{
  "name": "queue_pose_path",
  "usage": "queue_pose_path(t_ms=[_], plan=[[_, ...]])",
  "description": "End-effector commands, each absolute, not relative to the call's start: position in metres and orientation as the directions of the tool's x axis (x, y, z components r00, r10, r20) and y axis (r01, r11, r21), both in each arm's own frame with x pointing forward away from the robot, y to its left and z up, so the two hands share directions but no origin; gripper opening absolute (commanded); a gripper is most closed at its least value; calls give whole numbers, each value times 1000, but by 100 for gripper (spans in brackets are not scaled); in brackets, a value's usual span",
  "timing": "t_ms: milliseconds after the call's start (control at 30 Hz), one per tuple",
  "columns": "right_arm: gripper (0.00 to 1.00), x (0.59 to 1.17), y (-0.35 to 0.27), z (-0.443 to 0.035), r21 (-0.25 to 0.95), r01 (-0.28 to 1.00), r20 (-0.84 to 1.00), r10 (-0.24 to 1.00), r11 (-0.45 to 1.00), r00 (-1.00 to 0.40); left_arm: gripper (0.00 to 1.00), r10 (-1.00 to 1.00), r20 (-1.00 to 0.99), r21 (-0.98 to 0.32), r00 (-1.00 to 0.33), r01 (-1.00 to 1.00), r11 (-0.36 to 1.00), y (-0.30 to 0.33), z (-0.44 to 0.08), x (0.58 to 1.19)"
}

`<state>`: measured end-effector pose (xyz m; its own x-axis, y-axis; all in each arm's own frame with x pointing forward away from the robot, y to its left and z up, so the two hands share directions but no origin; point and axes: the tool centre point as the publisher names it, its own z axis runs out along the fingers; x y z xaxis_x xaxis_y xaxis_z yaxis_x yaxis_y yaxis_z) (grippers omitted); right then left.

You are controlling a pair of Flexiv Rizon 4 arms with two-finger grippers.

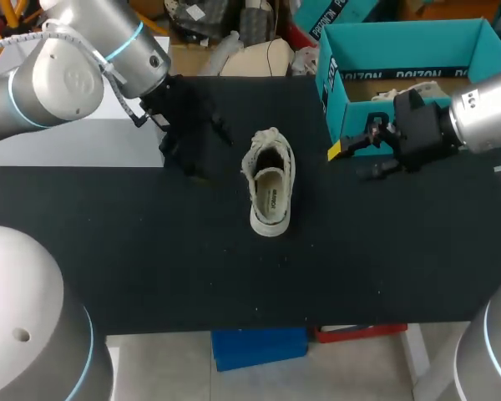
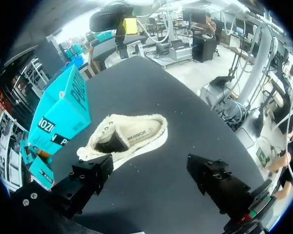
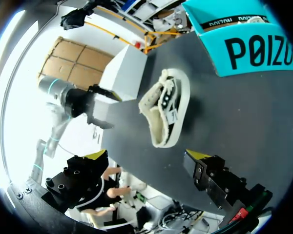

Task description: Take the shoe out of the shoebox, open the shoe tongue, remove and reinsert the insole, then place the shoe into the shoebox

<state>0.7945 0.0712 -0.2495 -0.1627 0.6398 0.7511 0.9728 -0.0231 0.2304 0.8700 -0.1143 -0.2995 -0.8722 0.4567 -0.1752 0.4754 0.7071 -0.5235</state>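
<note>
From above, the shoe stands on its sole in the middle of the black table, outside the shoebox, with its mouth upward and the insole showing inside. The open teal shoebox sits at the far right of the table, apart from the shoe. A white box lies at the far left.

From overhead the left claw is dark against the dark table, so its fingers are hard to make out. Its own wrist camera settles that: the left claw's two fingers are spread wide with nothing between them, and the shoe lies ahead of them with the shoebox beyond it. The right wrist camera likewise shows the right claw spread and empty, its yellow tips well apart. The shoe is ahead of it, the shoebox beside the shoe, and the left claw and white box farther off.

The left arm comes in from the far left corner, its claw hanging just left of the shoe. The right arm reaches in from the right, its claw just in front of the shoebox and to the right of the shoe, touching neither.
</note>
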Motion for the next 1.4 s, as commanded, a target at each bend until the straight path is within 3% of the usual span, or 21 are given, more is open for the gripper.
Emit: queue_pose_path(t_ms=[33,1400], plan=[[100,795,72,-249,229,973,750,641,-23,-161,100,421,-230,-519,-877,477,710,-107,-298,858],[100,795,72,-249,229,973,750,641,-23,-161,100,420,-237,-535,-876,478,697,-109,-297,859]])
